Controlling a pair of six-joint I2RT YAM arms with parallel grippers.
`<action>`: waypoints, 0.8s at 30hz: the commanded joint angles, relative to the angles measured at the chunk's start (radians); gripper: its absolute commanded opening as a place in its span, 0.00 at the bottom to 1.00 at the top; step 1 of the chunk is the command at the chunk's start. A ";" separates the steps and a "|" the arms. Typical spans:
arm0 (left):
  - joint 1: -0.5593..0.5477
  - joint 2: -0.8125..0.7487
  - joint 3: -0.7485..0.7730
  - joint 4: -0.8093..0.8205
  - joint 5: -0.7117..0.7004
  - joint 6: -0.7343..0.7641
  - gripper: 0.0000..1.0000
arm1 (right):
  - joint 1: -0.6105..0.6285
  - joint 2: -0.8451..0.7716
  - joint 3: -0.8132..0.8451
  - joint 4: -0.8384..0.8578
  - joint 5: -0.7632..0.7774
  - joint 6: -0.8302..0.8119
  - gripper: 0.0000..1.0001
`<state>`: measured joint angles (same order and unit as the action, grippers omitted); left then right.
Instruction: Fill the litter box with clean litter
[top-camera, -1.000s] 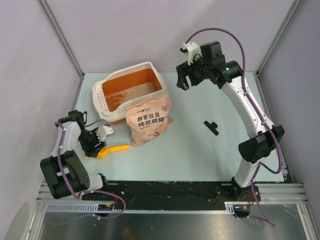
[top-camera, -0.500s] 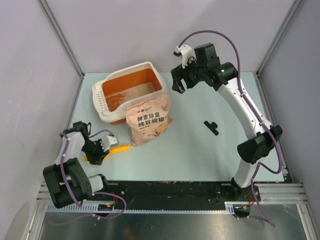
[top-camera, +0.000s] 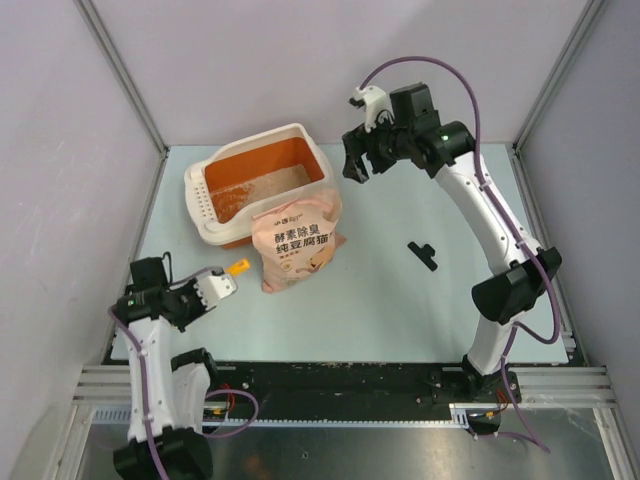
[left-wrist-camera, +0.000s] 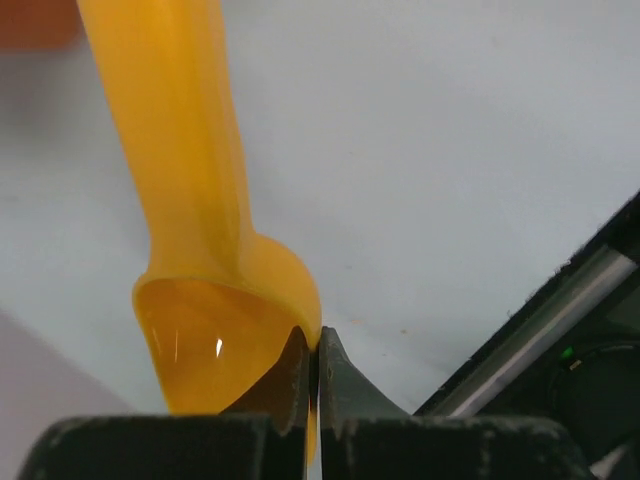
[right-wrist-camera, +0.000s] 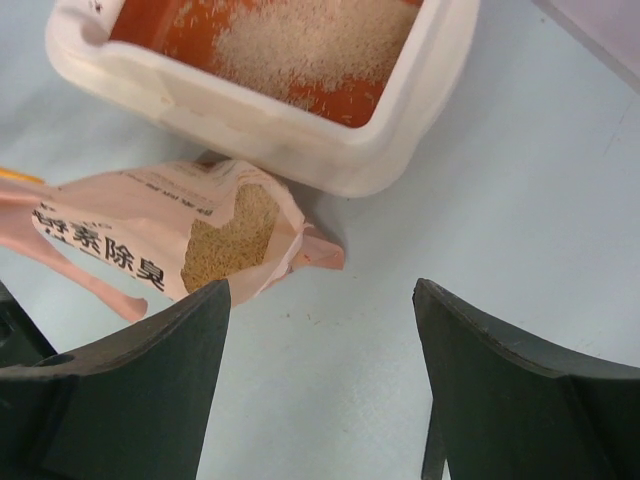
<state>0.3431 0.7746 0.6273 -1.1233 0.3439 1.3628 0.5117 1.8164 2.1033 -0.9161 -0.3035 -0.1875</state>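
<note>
The only writing I can read stands on the pink-beige bag (top-camera: 298, 245) left of the scene's middle: large brown Chinese characters, 酵素除臭 above 纯豆腐猫, while the smaller print above them is too small for me to read.

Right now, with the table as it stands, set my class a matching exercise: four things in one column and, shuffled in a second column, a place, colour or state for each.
Things
1 litter box
2 bag
3 scoop
4 small black part

Descriptions
A pinched in the shut left tool
B lying alone, right of the bag
C orange inside, some litter on its floor
D pink-beige, mouth open

Pairs: 1-C, 2-D, 3-A, 4-B
</note>
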 joint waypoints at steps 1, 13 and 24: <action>0.004 -0.122 0.181 -0.084 0.246 -0.098 0.00 | -0.059 -0.008 0.112 0.029 -0.106 0.086 0.79; -0.312 0.222 0.779 0.263 0.284 -0.692 0.00 | -0.141 0.053 0.239 0.195 -0.512 0.425 0.94; -0.734 0.520 0.980 0.473 -0.098 -0.827 0.00 | -0.049 0.046 0.279 0.329 -0.427 0.580 0.97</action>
<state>-0.2745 1.2636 1.5509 -0.7586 0.4248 0.6003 0.4149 1.8782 2.3219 -0.6731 -0.7551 0.3168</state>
